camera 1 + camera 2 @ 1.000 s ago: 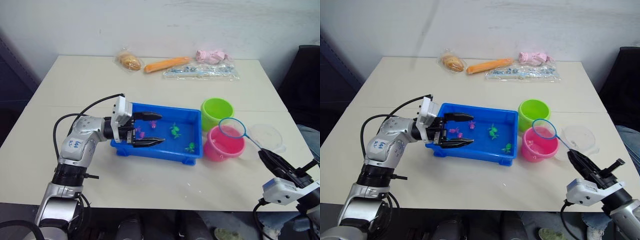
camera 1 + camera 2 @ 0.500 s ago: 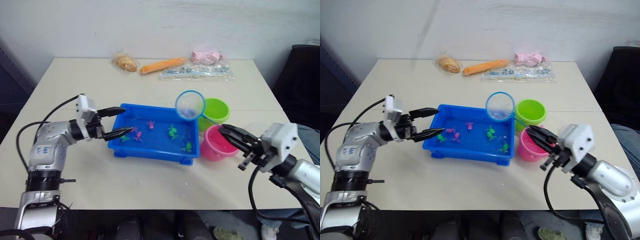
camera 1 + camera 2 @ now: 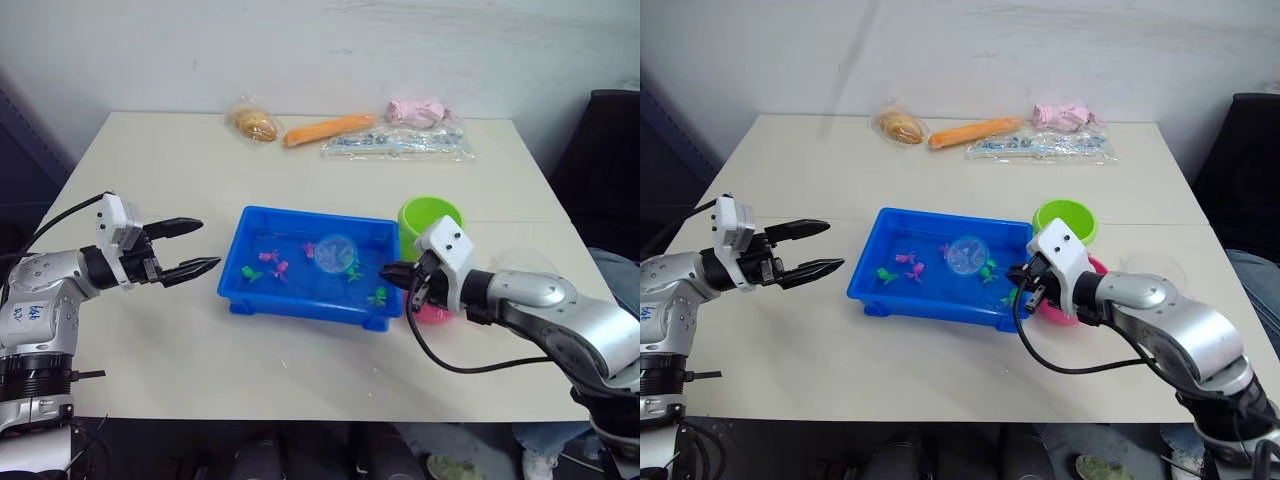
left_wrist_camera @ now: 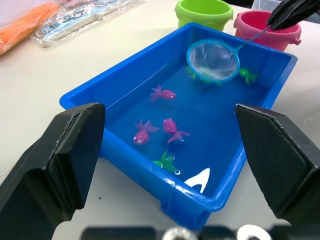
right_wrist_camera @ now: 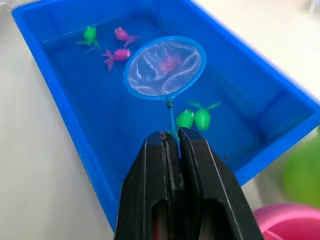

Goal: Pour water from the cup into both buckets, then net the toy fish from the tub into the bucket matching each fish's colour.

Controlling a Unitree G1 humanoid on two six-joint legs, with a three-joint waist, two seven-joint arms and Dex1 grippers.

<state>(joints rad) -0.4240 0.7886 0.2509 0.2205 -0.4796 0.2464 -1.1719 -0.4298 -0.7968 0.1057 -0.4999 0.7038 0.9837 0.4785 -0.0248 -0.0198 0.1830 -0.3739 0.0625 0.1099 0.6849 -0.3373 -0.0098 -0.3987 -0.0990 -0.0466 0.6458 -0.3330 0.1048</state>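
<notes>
- Blue plastic dominates the table: the tub (image 3: 312, 264) sits at centre, holding water and several toy fish (image 4: 168, 127), pink and green.
- Our right gripper (image 5: 176, 145) has its two black fingers pinched tight on the thin handle of the net (image 4: 213, 60), whose hoop hangs over the middle of the tub, with the mesh low at the water.
- Seen along the right wrist, a pink fish (image 5: 170, 62) shows through the mesh; we cannot tell whether it lies inside the net or beneath it.
- Two green fish (image 5: 194, 118) lie just beside the handle, at about 6 o'clock from the hoop in that view.
- Our left gripper (image 3: 184, 247) hovers at 9 o'clock of the tub, apart from its rim, fingers spread wide and gripping nothing.
- At 3 o'clock of the tub stand the two buckets: the green bucket (image 3: 430, 216) behind, and the pink bucket (image 4: 268, 29) nearer us, partly hidden by the right arm in the head views.
- A clear cup (image 3: 530, 263) rests beyond the right arm, near the buckets.
- We judge the pouring done and the netting under way, with most fish left in the tub.
- Next, we think, the hoop should slide under the pink fish, lift level so it stays in the mesh, then swing to the pink bucket and tip.
- Packets of food (image 3: 253, 122) lie along the far edge, well apart from the work.
</notes>
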